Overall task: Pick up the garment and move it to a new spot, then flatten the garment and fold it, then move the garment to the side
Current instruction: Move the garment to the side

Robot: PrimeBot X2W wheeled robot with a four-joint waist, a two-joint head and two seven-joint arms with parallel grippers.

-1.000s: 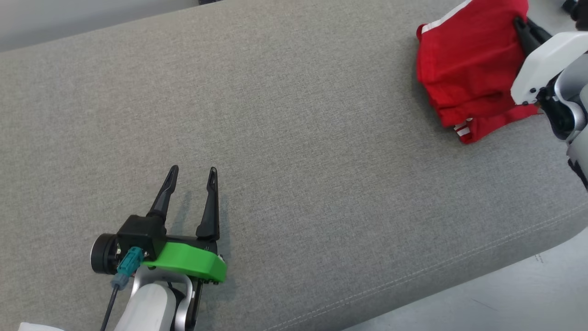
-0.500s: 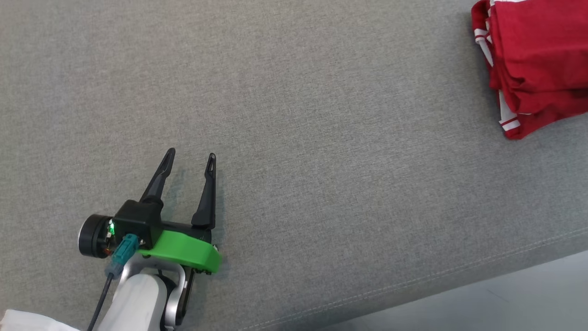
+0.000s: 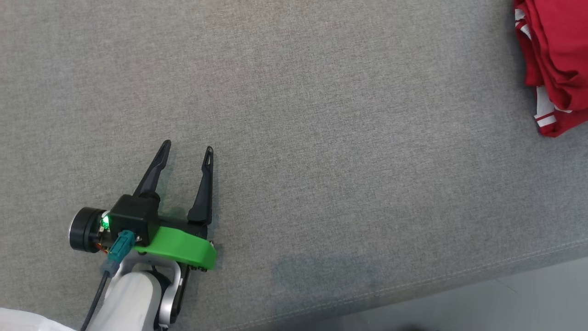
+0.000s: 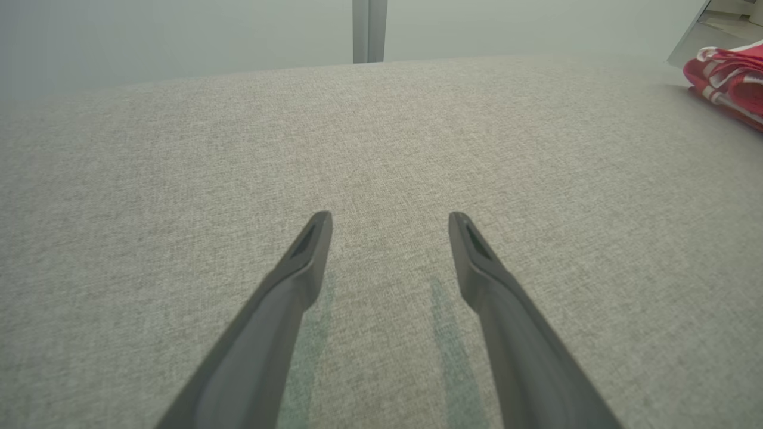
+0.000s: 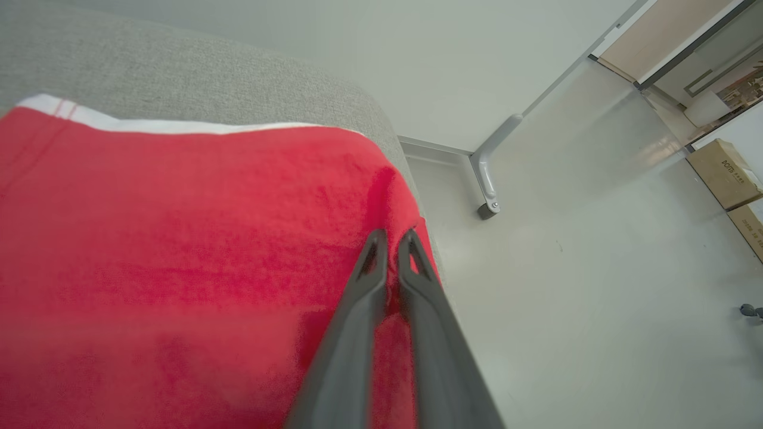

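The garment (image 3: 558, 55) is red with white stripes and lies folded in a bundle at the far right edge of the grey cushion (image 3: 321, 138). In the right wrist view the garment (image 5: 179, 238) spreads under my right gripper (image 5: 393, 238), whose fingers stand almost together at the cloth's edge with a ridge of red fabric pinched between them. My left gripper (image 3: 188, 146) hovers open over bare cushion at the lower left, far from the garment. The left wrist view has the left gripper (image 4: 388, 217) with its fingers wide apart and the garment (image 4: 730, 74) far off at the upper right.
The cushion's front seam and edge run along the lower right, with pale floor (image 3: 528, 299) beyond. Past the cushion's end, the right wrist view shows a white leg with a caster (image 5: 492, 173) and cardboard boxes (image 5: 724, 173) on the floor.
The head camera has swung left, so the garment has slid toward the picture's right edge and the right arm has left the head view. My left gripper stays open.
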